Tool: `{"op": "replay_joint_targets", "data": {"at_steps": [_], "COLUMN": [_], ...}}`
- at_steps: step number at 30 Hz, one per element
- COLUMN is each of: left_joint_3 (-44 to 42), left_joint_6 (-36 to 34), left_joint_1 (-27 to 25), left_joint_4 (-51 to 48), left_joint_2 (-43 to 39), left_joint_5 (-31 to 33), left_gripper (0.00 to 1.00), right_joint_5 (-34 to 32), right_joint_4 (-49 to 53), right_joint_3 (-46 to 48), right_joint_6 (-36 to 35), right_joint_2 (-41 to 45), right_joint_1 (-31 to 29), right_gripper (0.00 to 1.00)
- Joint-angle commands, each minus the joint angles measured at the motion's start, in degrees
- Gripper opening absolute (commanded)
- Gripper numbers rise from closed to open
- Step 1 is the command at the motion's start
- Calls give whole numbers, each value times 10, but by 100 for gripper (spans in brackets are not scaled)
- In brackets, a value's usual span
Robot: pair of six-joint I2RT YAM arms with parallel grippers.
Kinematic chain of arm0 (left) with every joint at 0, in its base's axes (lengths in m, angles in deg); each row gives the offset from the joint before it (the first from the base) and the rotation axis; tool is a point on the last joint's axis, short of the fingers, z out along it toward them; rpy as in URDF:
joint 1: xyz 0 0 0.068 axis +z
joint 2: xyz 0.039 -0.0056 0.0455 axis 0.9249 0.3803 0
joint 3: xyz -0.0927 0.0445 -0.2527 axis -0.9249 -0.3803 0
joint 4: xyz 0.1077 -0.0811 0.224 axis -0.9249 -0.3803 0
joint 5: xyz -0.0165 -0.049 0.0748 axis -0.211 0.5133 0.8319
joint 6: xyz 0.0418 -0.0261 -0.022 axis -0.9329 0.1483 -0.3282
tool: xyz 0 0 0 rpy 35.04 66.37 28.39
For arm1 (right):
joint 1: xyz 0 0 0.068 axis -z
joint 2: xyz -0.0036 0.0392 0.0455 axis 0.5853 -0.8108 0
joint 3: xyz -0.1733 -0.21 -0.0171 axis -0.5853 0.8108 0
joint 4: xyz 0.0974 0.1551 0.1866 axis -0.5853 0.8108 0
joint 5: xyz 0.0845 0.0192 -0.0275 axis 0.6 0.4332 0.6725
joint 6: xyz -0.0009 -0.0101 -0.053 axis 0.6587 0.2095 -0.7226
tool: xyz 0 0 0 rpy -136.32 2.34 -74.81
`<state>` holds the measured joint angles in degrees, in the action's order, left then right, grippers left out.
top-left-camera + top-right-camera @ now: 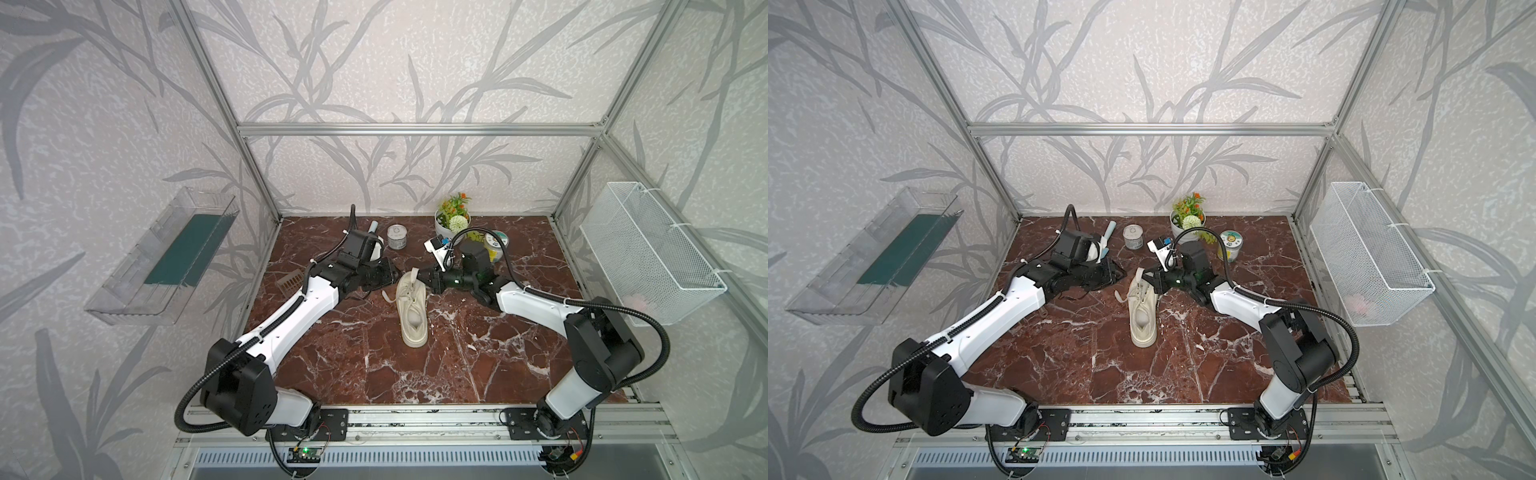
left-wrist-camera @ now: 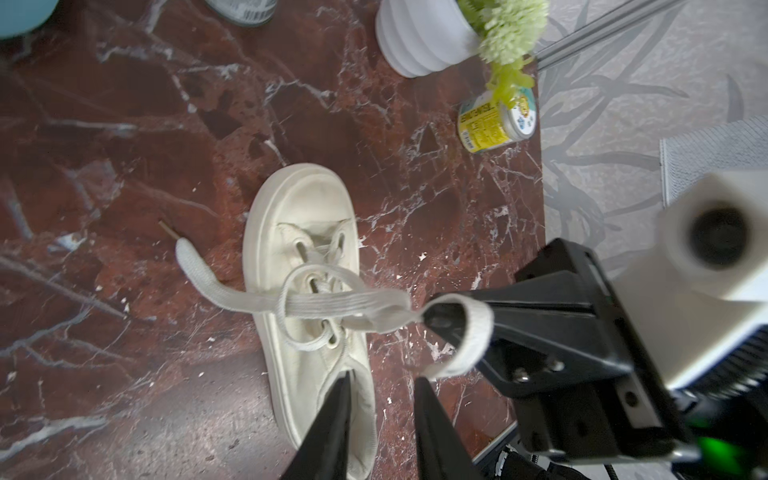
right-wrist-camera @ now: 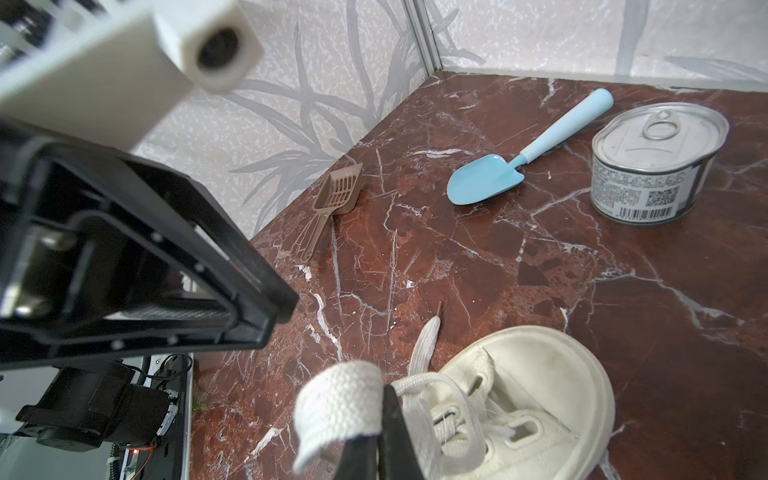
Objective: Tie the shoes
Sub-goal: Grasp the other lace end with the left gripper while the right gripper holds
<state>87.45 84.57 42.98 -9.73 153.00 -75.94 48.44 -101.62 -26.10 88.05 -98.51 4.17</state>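
My right claw is clamped on the lace, drawing it taut across the cream sneaker centred on the counter, likely to cinch the knot; my left claw hangs open, empty.

Glossy red marble tabletop; matt cream canvas sneaker (woven flat laces); shiny metal can.

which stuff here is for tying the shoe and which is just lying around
For the job: sneaker, lace, right pincer (shut on the lace), left pincer (open).
Lying about: tin can, blue trowel, brown scoop, potted plant, yellow jar, wire basket.
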Motion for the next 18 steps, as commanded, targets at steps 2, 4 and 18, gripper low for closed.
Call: {"op": "replay_joint_targets", "data": {"at_steps": [2, 4, 18], "left_joint_3": [-76, -109, -199], "left_joint_6": [69, 86, 280], "left_joint_1": [27, 36, 61], "left_joint_4": [79, 112, 292], "left_joint_2": [-19, -15, 66], "left_joint_5": [-13, -23, -78], "left_gripper": [29, 29, 39], "right_joint_5": [0, 1, 1], "right_joint_4": [-15, -14, -11], "right_joint_3": [7, 7, 10], "right_joint_6": [1, 2, 4], "right_joint_2": [18, 19, 23], "right_joint_1": [2, 2, 2], "right_gripper": [1, 1, 1]}}
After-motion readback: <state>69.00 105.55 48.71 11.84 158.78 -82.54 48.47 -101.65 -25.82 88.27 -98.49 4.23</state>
